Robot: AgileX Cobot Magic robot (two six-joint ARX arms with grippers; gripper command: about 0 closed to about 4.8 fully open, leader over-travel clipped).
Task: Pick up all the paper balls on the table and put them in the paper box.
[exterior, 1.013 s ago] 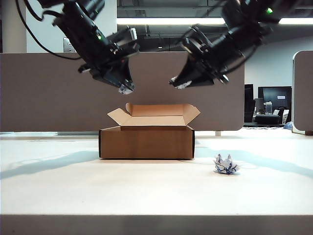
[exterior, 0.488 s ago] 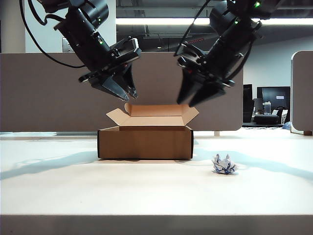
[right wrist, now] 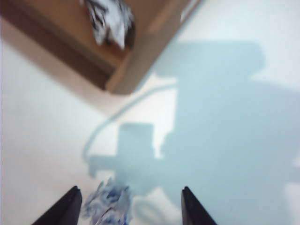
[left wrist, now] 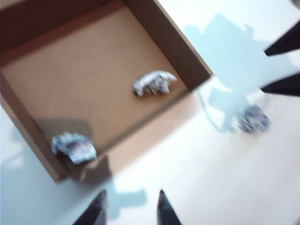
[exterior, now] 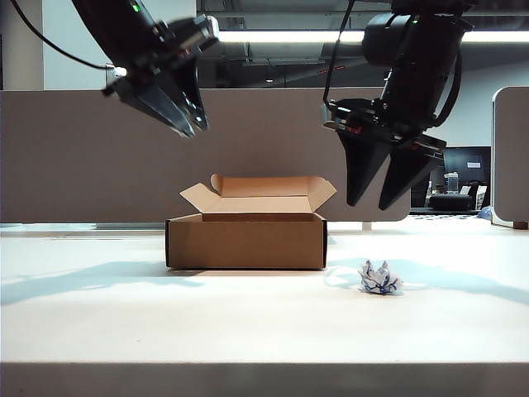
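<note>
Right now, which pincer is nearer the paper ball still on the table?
Right. The right pincer hangs open almost straight above the loose paper ball, beside the box. The left pincer is high up on the box's far side, empty, jaws slightly apart.

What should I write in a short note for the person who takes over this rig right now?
Left gripper: open, empty, high above the paper box, toward its left side.
Right gripper: open, empty, in the air above the last ball.
Done: two paper balls lie in the box.
Left: one paper ball lies on the table, to the right of the box. Probably the right gripper should take it.
</note>
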